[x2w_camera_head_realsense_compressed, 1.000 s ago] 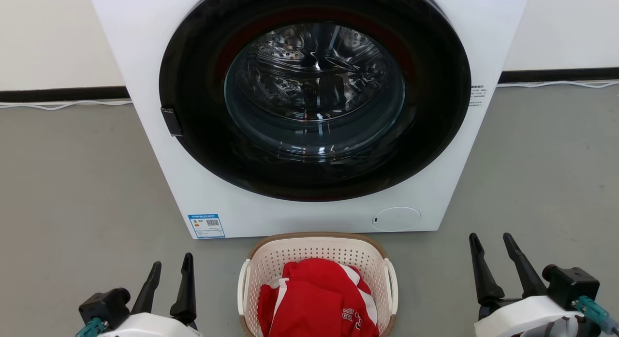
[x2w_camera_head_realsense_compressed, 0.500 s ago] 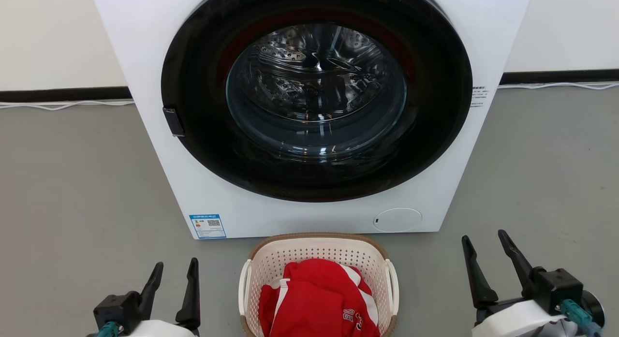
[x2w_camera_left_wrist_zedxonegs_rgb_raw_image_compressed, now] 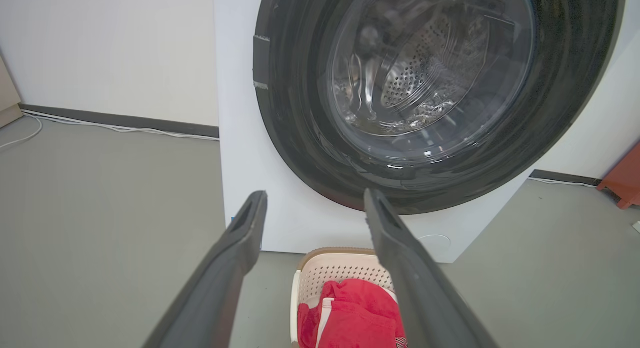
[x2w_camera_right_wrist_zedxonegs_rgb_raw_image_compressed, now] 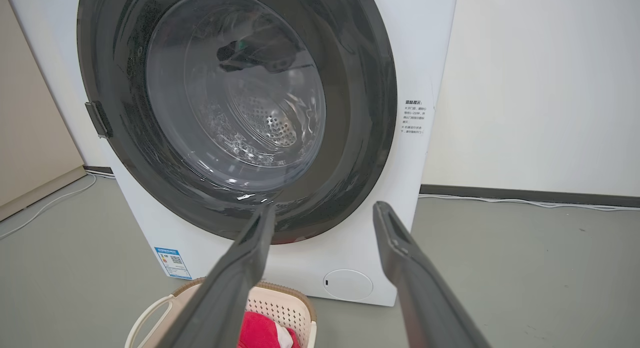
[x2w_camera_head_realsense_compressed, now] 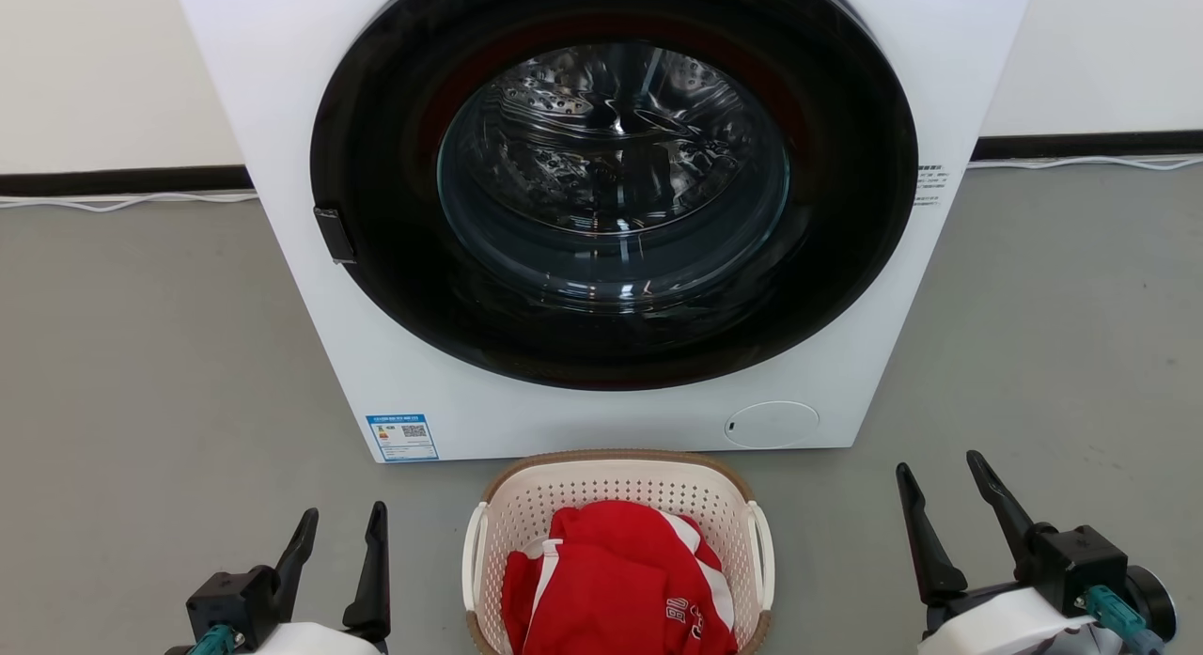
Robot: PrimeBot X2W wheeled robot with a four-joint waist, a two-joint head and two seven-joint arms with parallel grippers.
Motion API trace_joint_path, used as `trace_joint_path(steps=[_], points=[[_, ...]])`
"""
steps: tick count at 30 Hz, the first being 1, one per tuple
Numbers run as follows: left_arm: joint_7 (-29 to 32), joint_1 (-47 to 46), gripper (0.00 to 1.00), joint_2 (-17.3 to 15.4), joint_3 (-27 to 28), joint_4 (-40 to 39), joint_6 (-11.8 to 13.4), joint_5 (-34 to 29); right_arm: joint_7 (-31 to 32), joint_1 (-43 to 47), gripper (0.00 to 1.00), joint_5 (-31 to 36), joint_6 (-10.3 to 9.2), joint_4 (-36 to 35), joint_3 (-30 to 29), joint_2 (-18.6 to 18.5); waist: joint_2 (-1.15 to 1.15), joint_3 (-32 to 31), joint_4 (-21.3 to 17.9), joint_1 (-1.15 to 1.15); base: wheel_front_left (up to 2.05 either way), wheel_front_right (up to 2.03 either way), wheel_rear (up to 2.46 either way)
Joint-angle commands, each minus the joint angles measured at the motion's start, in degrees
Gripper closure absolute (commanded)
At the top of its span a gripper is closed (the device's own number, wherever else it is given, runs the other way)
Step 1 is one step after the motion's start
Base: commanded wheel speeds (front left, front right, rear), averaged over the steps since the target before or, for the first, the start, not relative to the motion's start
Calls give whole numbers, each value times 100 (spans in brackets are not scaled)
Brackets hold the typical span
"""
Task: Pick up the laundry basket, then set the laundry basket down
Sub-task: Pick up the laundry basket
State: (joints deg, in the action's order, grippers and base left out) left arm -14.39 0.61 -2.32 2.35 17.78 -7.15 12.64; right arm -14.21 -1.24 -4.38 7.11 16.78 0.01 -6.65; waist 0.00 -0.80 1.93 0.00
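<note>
The cream-white perforated laundry basket (x2w_camera_head_realsense_compressed: 601, 484) with a brown rim stands on the floor just in front of the washing machine, bottom centre of the head view, a red garment (x2w_camera_head_realsense_compressed: 616, 580) piled inside. My left gripper (x2w_camera_head_realsense_compressed: 343, 519) is open, a short way left of the basket's left handle (x2w_camera_head_realsense_compressed: 470, 556). Open too, my right gripper (x2w_camera_head_realsense_compressed: 940, 465) stands farther off to the basket's right. Neither touches the basket. The basket (x2w_camera_left_wrist_zedxonegs_rgb_raw_image_compressed: 340, 265) appears between and below my left fingers in the left wrist view, and the basket (x2w_camera_right_wrist_zedxonegs_rgb_raw_image_compressed: 280, 308) is low in the right wrist view.
A white front-loading washing machine (x2w_camera_head_realsense_compressed: 601, 223) with a closed dark round door stands right behind the basket. White cables (x2w_camera_head_realsense_compressed: 122, 204) run along the dark skirting at the wall. Grey floor (x2w_camera_head_realsense_compressed: 141, 373) spreads on both sides. A red-brown object (x2w_camera_left_wrist_zedxonegs_rgb_raw_image_compressed: 625, 183) sits at the far right in the left wrist view.
My left gripper has moved slightly right toward the basket and lower in view. My right gripper has turned and shifted a little left. The basket has not moved.
</note>
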Motion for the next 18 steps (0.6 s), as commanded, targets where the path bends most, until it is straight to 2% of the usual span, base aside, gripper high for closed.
trace_joint_path(steps=[1, 18], points=[[-61, -167, 0, -67, 163, -127, -34, -50, -79, -105, 0, 11, 37, -123, 97, -43, 0, 6, -1, 0, 0, 0, 0], [-61, -274, 0, -75, 85, -91, -34, -32, -79, -186, 0, -52, 37, -59, 42, -4, 0, 142, 28, 0, 0, 0, 0]])
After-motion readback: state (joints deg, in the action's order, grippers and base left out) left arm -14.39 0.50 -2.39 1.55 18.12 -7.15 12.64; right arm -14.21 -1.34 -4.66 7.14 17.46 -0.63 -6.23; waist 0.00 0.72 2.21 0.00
